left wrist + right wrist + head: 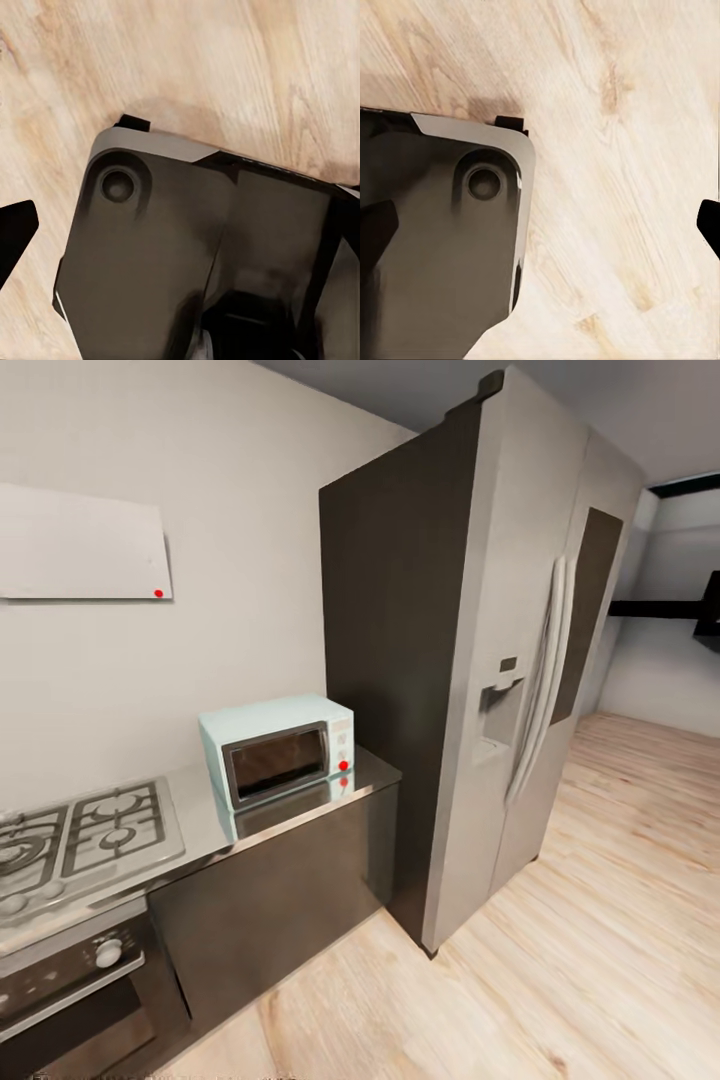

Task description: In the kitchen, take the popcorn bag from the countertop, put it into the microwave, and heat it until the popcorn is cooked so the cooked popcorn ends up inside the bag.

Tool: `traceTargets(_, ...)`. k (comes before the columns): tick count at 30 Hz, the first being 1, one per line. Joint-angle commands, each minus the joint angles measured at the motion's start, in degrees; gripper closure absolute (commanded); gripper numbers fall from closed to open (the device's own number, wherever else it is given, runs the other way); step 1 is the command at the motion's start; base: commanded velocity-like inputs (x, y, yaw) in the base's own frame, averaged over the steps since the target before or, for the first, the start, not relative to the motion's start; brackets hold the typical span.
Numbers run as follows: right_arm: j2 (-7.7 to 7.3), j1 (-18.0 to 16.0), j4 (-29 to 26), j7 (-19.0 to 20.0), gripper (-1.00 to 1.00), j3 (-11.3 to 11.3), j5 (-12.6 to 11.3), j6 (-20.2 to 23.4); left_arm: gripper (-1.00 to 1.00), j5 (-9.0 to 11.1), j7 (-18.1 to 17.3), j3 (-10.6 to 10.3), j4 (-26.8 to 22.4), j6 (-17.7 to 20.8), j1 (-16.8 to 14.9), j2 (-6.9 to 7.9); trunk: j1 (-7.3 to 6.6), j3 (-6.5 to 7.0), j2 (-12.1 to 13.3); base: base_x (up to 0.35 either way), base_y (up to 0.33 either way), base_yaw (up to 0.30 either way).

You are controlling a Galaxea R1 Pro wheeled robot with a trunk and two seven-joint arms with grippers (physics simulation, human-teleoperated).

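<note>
In the head view, a white wall panel (82, 545) with a small red dot hangs on the pale wall at far left. Below it a gas hob (75, 845) is set into the grey glossy surface (205, 830), with a steel built-in oven (70, 980) under the hob and dark cabinet fronts (280, 900) beside it. Further right, the mint-blue microwave (278, 748) stands on the surface near its right end, door closed, its reflection lying on the steel in front of it. Just beside that end rises a tall side-by-side fridge (520, 660) with a dark side wall, long pale handles and a dispenser. Light wood plank floor (600, 920) runs off to the right.

Both wrist views look down on the same plank floor and a dark, grey-edged part of the robot's base (165, 255) (442, 247). Whether either claw is released or clenched cannot be told.
</note>
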Motion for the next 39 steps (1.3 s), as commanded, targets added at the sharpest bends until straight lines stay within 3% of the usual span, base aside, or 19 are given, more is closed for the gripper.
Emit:
traceTargets(1,-0.06,-0.1,0.2,0.2,-1.0,0.4,-0.1,-0.2,-1.0,0.2,0.2,0.0,0.1,-0.2,-0.1,-0.03,0.03,-0.11,-0.1,0.0,0.0,0.236)
traceTargets(39,0.3,-0.1,0.2,-2.5,-1.0,0.1,-0.1,-0.2,-1.0,0.2,0.2,0.0,0.1,-0.2,-0.1,-0.14,0.03,-0.11,-0.1,0.0,0.0,0.288)
